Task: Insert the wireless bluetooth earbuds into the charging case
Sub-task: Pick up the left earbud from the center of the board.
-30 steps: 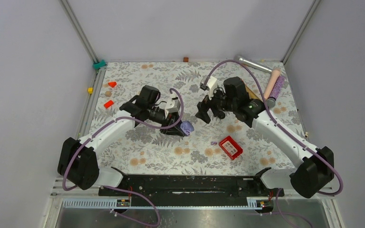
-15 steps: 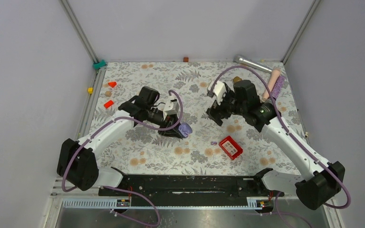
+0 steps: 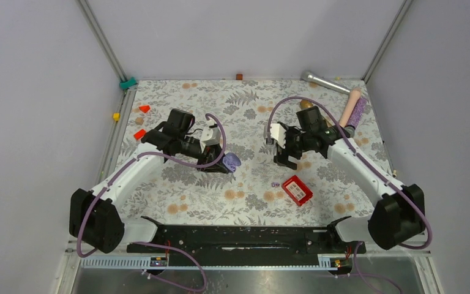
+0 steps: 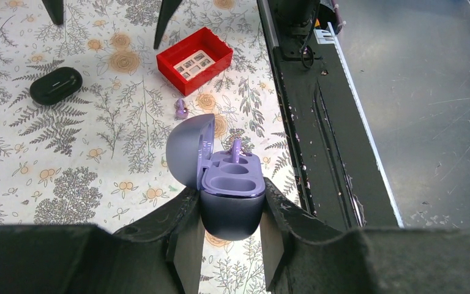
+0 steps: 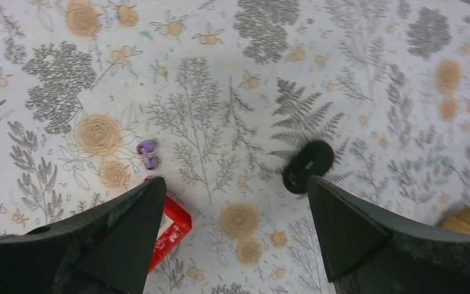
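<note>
Left fingers [image 4: 180, 245] clamped around purple charging case [image 4: 232, 205], lid open; right fingers [image 5: 122, 236] spread wide above floral counter [image 5: 220, 92]. Red box [image 5: 168, 228] on counter, black case [image 5: 308, 165] well apart. Just beside red box, loose purple earbud [image 5: 148, 153]; second purple earbud [image 4: 235, 150] seated in purple charging case.

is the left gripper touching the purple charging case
Touching. The left wrist view shows the left gripper shut on the purple charging case, one finger pressed against each side of its base.

The wide-spread end effector [image 5: 235, 181] frames a purple earbud [image 5: 148, 153] and, blurred, perhaps a black case [image 5: 308, 166].
</note>
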### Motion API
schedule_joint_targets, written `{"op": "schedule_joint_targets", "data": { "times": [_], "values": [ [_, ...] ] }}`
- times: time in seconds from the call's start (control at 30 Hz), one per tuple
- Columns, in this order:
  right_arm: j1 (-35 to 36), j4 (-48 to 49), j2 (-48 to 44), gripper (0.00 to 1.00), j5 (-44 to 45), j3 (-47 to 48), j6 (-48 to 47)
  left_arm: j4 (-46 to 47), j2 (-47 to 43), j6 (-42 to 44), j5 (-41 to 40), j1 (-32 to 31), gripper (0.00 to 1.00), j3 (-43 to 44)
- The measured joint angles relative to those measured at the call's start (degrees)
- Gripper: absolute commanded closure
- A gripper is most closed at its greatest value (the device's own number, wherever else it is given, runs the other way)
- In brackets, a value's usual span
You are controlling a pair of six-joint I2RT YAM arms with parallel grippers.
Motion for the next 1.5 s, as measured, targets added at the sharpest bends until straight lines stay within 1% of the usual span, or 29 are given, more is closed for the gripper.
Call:
{"op": "schedule_joint_targets", "data": {
  "times": [0.07, 0.1, 0.13, 0.17, 0.37, 0.53, 0.63, 0.7, 0.8, 0.97, 1.23, 1.5],
  "values": [
    [0.00, -1.22, 2.16, 0.13, -1.60, 0.00, -2.14, -0.09, -0.04, 0.33, 0.24, -0.02, 1.00, 0.00],
    [0.00, -1.75, 3.52, 0.17, -2.21, 0.02, -3.10, -0.17, -0.04, 0.39, 0.33, -0.02, 1.00, 0.00],
    [0.00, -3.23, 6.14, 0.18, -3.06, 0.07, -4.85, -0.35, -0.04, 0.61, 0.46, 0.00, 1.00, 0.00],
    [0.00, -3.96, 6.82, 0.18, -3.23, 0.17, -5.62, -0.48, -0.04, 0.66, 0.50, 0.00, 1.00, 0.02],
    [0.00, -7.48, 9.38, 0.24, -4.66, 0.37, -11.72, -0.72, -0.04, 0.83, 0.79, 0.00, 1.00, 0.00],
    [0.00, -10.38, 10.91, 0.34, -6.23, 0.37, -16.11, -0.74, -0.04, 0.83, 0.79, 0.00, 1.00, 0.00],
    [0.00, -10.95, 12.61, 0.40, -6.71, 0.37, -16.72, -0.74, -0.07, 0.85, 0.79, 0.00, 1.00, 0.00],
    [0.00, -11.10, 13.99, 0.42, -6.80, 0.37, -16.90, -0.74, -0.07, 0.85, 0.79, 0.00, 1.00, 0.00],
    [0.00, -11.56, 15.98, 0.42, -6.80, 0.37, -16.94, -0.74, -0.07, 0.85, 0.81, 0.00, 1.00, 0.02],
    [0.39, -11.96, 16.70, 0.42, -5.81, 0.24, -17.51, -0.74, -0.07, 0.85, 0.81, -0.02, 1.00, 0.00],
    [2.89, -11.91, 18.32, 0.38, -2.78, -0.09, -17.90, -0.76, -0.07, 0.85, 0.92, -0.02, 1.00, 0.00],
    [5.97, -11.45, 20.87, 0.39, 1.31, -0.13, -16.98, -0.76, -0.07, 0.85, 0.98, -0.02, 1.00, 0.00]
  ]
}}
